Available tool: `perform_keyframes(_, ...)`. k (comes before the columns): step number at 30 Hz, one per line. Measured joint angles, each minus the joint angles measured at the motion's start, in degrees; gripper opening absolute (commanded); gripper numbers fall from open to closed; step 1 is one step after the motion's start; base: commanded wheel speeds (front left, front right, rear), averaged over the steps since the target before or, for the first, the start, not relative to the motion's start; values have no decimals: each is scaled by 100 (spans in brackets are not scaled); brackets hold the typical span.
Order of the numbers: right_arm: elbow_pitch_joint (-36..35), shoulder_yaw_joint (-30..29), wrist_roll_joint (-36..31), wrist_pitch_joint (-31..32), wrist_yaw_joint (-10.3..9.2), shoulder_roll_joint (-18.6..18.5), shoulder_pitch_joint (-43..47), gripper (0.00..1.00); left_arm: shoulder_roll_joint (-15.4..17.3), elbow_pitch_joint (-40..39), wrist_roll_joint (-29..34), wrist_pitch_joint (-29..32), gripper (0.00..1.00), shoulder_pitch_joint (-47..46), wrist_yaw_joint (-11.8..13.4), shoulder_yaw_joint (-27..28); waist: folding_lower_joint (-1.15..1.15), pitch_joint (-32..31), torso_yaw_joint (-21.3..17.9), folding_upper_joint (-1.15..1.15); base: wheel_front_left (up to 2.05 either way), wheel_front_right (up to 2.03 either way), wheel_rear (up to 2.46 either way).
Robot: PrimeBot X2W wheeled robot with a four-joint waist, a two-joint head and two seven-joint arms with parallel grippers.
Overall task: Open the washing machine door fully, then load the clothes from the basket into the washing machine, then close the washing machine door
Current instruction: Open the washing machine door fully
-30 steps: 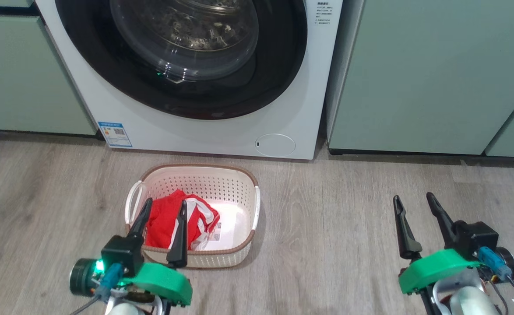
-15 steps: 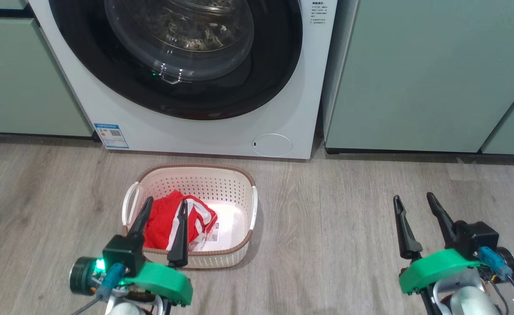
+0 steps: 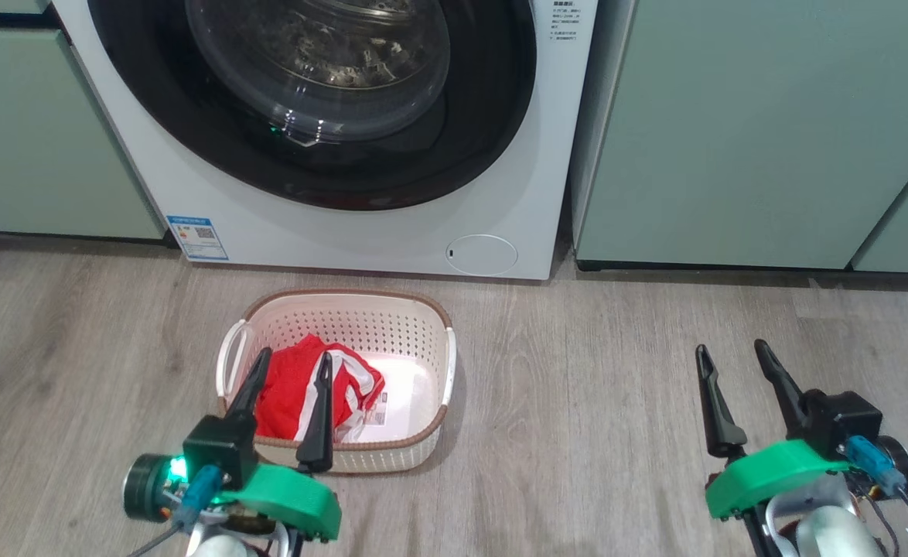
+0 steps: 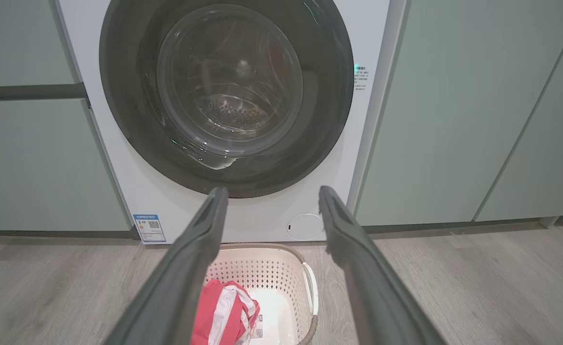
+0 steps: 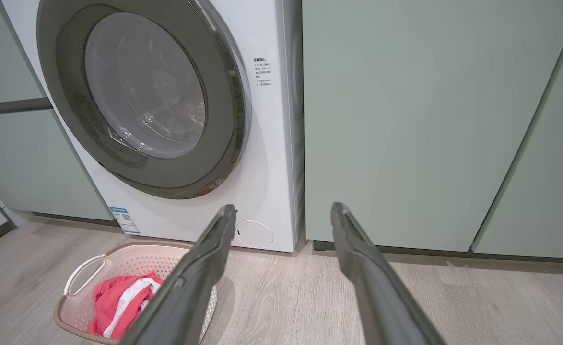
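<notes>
Currently spread, pinching nothing: dark fingers (image 3: 319, 410) of left gripper (image 3: 295, 354), above the near rim of the cream perforated plastic basket (image 3: 423, 305); likewise right gripper (image 3: 732, 347), well right of it. Inside its left half, red white-striped fabric clothes (image 3: 291, 387). Just behind, white front-loading washing machine (image 3: 330, 232), black-rimmed round glass door (image 3: 493, 116) shut, barring entry; pale green cabinets (image 3: 732, 131) flanking.

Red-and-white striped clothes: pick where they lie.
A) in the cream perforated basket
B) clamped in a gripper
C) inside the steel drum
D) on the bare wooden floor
A: the red-and-white striped clothes lie inside the cream perforated plastic basket, towards its left end.
</notes>
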Motion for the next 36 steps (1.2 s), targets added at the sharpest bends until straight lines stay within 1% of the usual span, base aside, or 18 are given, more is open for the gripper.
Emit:
perform_keyframes(7,-22,3,0,0,0,0,0,100,0,0,5,0,100,0,-1,-13,0,15,8,0,0,0,0)
perform_keyframes(8,-43,3,0,0,0,0,0,80,0,0,5,0,100,0,-1,-14,0,18,10,0,0,0,0)
perform_keyframes(9,-59,3,0,0,0,0,0,49,0,0,5,0,100,0,0,-15,0,21,11,0,0,0,0)
perform_keyframes(10,-73,4,1,0,0,0,0,28,0,0,5,0,100,0,-1,-16,0,25,13,0,0,0,0)
perform_keyframes(11,-85,5,22,-1,0,0,0,0,0,0,5,0,100,-1,0,-18,0,30,16,0,0,0,0)
perform_keyframes(18,-87,-104,476,-1,0,0,-3,0,1,-1,5,0,100,-2,-1,-19,0,106,37,0,0,0,0)
perform_keyframes(22,-70,-97,534,-1,0,1,-75,0,2,-3,7,1,100,-8,-1,-93,0,211,60,0,0,0,0)
perform_keyframes(25,-68,-96,920,-4,0,1,-296,0,1,-41,21,0,100,-19,0,-137,0,348,89,0,0,0,0)
perform_keyframes(28,-5,-97,1479,-14,0,0,-674,0,2,-83,37,0,100,-116,0,-171,0,581,119,0,0,0,0)
perform_keyframes(30,171,-112,1790,-14,0,-1,-1025,0,2,-81,200,1,100,-280,-3,-240,0,751,143,0,0,0,0)
perform_keyframes(33,428,-102,1958,-14,0,-10,-1661,0,-4,-125,226,0,100,-549,-3,-331,0,1005,199,0,0,0,0)
perform_keyframes(36,662,43,2571,105,0,-82,-2354,0,-2,-147,221,0,100,-743,-3,-339,0,1247,277,0,0,0,0)
